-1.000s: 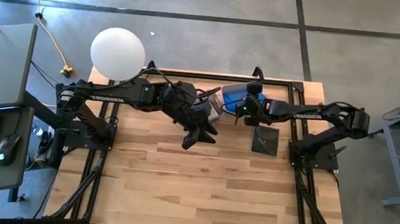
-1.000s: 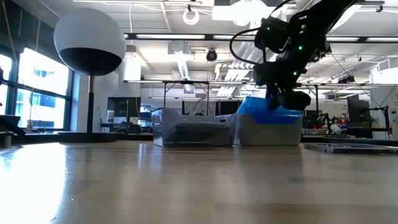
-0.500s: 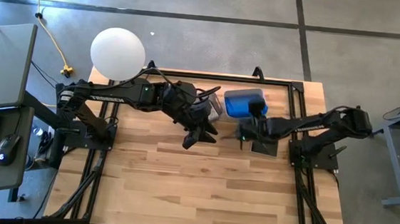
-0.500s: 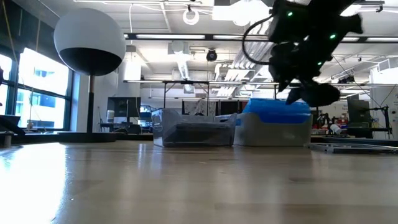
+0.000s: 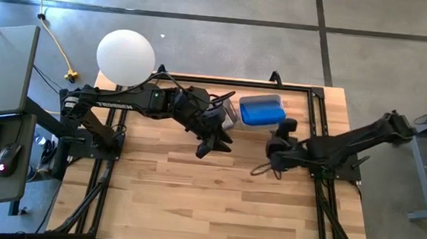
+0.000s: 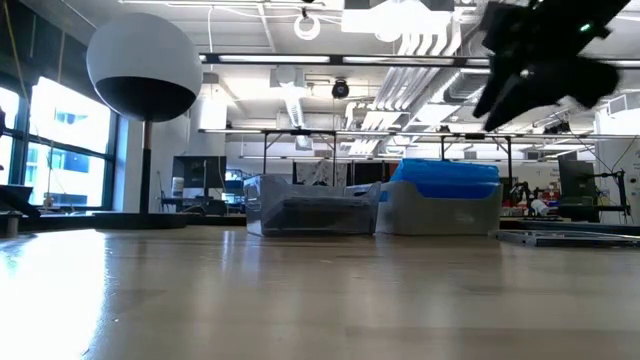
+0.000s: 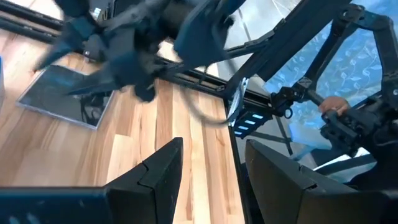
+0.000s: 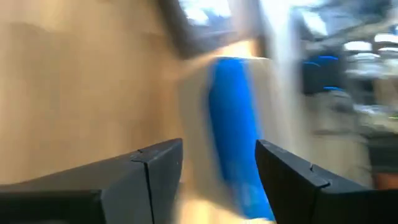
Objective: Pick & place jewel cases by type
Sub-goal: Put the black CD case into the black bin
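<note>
A stack of blue jewel cases [image 5: 260, 109] lies level in a tub [image 6: 440, 212] at the table's far edge. Beside it stands a second tub [image 6: 310, 208] with dark cases inside. One dark jewel case [image 7: 59, 96] lies flat on the wood at the right; in the high view my right arm covers it. My right gripper [image 5: 274, 149] hangs open and empty above that case, nearer than the blue stack [image 8: 233, 124]. My left gripper [image 5: 213, 146] hovers open over the table's middle, holding nothing.
A white ball lamp [image 5: 125, 57] stands at the far left corner. A loose dark cable [image 5: 259, 169] loops under my right arm. Black frame rails [image 5: 321, 212] run along the table's sides. The near half of the wooden top [image 5: 206, 210] is bare.
My right gripper has drawn back from the tub with the blue cases toward the near edge and risen, turning as it went. The top blue case, tilted under the gripper a second ago, now lies level on the stack.
</note>
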Controlling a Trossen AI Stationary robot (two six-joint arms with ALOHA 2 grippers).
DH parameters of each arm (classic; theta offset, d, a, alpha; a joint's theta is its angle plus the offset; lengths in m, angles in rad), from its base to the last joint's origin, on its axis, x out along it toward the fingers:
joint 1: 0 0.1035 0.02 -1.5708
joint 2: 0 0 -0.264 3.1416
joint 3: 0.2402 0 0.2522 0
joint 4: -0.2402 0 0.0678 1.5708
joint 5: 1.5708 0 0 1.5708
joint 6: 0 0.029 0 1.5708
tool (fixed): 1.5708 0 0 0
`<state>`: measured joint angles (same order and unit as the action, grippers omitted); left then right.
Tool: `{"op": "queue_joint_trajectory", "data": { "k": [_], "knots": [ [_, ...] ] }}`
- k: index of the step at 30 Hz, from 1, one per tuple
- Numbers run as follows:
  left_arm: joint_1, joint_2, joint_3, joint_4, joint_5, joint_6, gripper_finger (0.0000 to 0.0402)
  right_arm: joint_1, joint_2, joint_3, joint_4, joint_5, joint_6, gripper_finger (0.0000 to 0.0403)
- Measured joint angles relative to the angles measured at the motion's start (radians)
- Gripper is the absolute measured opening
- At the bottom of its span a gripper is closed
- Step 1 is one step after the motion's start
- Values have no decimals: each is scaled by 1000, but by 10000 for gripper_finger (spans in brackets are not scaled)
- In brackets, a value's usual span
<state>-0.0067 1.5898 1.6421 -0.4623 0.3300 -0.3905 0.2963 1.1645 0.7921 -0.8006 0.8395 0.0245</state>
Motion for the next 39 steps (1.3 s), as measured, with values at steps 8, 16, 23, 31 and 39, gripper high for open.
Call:
{"op": "queue_joint_trajectory", "data": {
  "k": [8,16,23,31,39],
  "knots": [
    [0,0,0,-5,-1,-1,172,58,-108,0,19,-411,51,188],
    [0,0,0,10,-31,-2,172,17,-117,1,233,-458,470,187],
    [-16,0,0,5,-12,3,172,18,-116,-98,-122,-389,918,188],
    [-13,0,0,3,-22,47,172,18,-115,-393,309,-226,971,188],
    [-13,0,0,-9,-22,49,172,18,-113,-535,484,-203,965,188]
  ]
}}
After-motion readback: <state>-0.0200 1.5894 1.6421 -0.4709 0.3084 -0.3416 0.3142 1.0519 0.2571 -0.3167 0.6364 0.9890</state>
